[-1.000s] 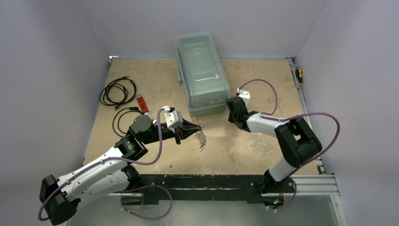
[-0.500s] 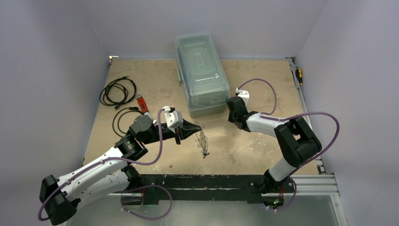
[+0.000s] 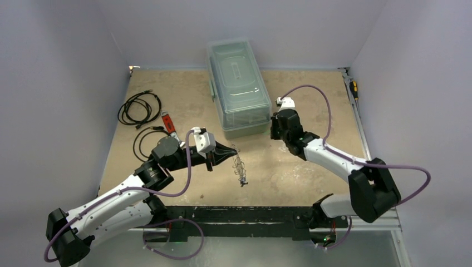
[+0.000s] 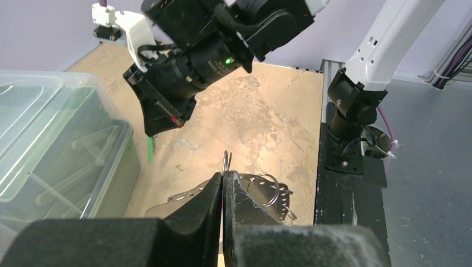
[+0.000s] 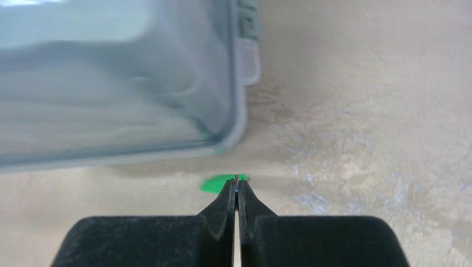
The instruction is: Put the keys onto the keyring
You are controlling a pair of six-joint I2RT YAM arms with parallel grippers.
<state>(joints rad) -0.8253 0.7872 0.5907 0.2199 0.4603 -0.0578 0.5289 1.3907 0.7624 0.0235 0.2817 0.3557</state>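
Observation:
My left gripper is shut on a small wire ring of the keyring, which hangs below the fingertips above the table. The keyring's band and other rings show behind the fingers in the left wrist view. My right gripper is shut on the green key and holds it next to the clear box's near right corner. The green key also shows in the left wrist view, hanging under the right gripper. The blue key is out of view.
A clear lidded plastic box stands at the back centre. Black coiled cables and a red stick gadget lie at the left. A screwdriver lies on the right rail.
The right arm has stretched out, its elbow dropping toward the near right, and its wrist has shifted slightly toward the box corner. The keyring has swung a little under the left gripper.

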